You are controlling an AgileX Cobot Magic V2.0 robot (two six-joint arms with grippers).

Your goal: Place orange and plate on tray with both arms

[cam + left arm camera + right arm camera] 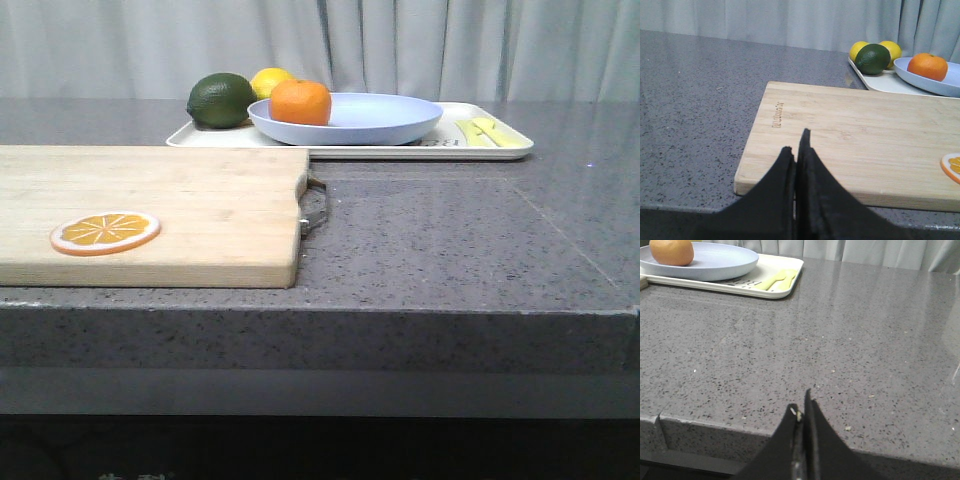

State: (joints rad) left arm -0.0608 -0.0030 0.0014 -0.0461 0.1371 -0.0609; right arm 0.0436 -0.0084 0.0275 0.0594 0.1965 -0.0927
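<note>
The orange (300,102) sits in the pale lavender-blue plate (380,122), and the plate rests on the cream-white tray (500,150) at the back of the table. They also show in the left wrist view, orange (927,66), plate (950,85), tray (885,84), and in the right wrist view, orange (671,252), plate (715,262), tray (775,290). My left gripper (796,145) is shut and empty, over the near edge of the cutting board. My right gripper (801,407) is shut and empty, at the table's front edge. Neither gripper shows in the front view.
A pale wooden cutting board (180,210) lies at the front left with a flat orange slice (105,232) on it. A dark green fruit (220,100) and a yellow lemon (268,80) sit on the tray's left end. Pale yellow cutlery (487,132) lies on its right end.
</note>
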